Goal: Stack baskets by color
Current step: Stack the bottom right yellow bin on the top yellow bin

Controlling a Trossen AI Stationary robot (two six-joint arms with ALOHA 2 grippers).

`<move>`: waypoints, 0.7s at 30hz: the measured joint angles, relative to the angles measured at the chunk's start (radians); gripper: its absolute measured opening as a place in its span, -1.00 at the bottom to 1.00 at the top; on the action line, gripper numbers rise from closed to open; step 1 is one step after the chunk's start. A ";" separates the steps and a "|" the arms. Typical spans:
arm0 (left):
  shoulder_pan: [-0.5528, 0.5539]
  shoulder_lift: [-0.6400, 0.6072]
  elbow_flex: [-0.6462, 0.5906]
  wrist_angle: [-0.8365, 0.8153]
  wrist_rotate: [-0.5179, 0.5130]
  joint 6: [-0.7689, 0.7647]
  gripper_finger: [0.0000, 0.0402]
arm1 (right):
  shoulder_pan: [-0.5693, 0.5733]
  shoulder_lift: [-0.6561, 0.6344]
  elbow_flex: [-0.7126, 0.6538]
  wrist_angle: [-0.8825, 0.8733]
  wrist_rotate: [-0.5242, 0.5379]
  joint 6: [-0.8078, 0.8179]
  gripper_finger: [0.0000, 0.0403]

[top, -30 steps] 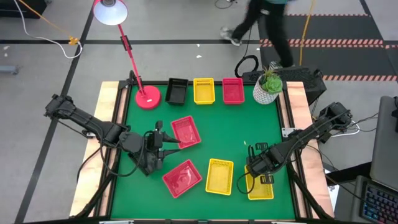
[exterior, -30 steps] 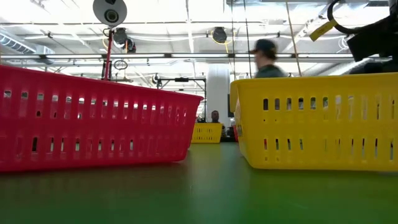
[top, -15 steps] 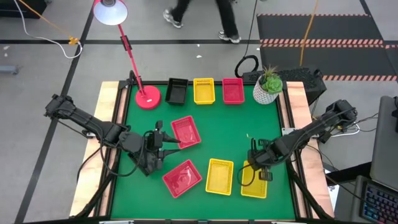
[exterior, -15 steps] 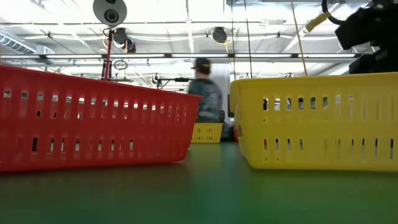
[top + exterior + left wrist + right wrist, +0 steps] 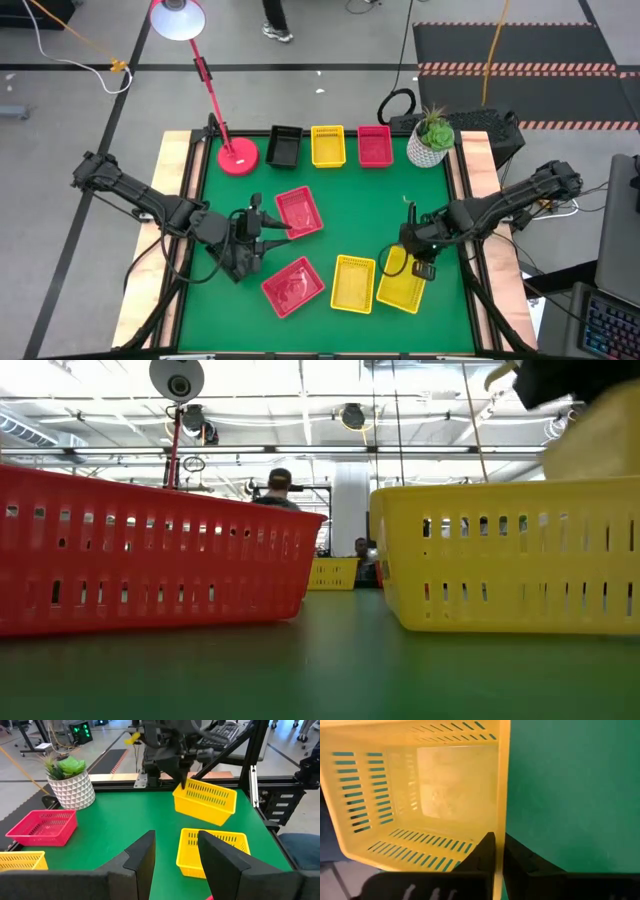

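Note:
My right gripper [image 5: 422,264] is shut on a yellow basket [image 5: 401,282] and holds it in the air at the table's near right. A second yellow basket [image 5: 353,283] rests on its base on the table just left of it. Two red baskets [image 5: 299,212] [image 5: 293,286] lie left of the middle. My left gripper [image 5: 270,234] stands open between them, its fingers [image 5: 142,860] with nothing between. A black basket [image 5: 284,146], a yellow basket [image 5: 327,146] and a red basket [image 5: 375,146] stand in a row at the far edge. My right gripper pinches the rim of one basket wall [image 5: 500,837] near a corner, one finger inside the basket and one outside. The fingers come from above, slanting down. The basket [image 5: 205,800] hangs tilted below the gripper, clear of the table.
A round red lamp base [image 5: 238,157] stands at the far left and a white plant pot [image 5: 430,146] at the far right. Bare green table lies between the far row and the near baskets. A person shows in the room behind [image 5: 278,488].
My right gripper has risen and gone toward the far edge and a little left, rolling as it went. The yellow basket has come up off the table with it, tipped, and now hangs beside the other yellow basket. A person has walked past beyond the table.

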 joint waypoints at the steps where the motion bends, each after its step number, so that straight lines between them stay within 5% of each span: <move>1: 0.000 0.000 0.000 0.000 0.000 0.000 -0.24 | -0.011 0.000 0.019 -0.006 0.000 -0.006 -0.94; 21: 0.012 0.126 0.037 0.134 0.001 0.124 -0.24 | -0.286 0.000 0.154 -0.064 -0.020 -0.091 -0.94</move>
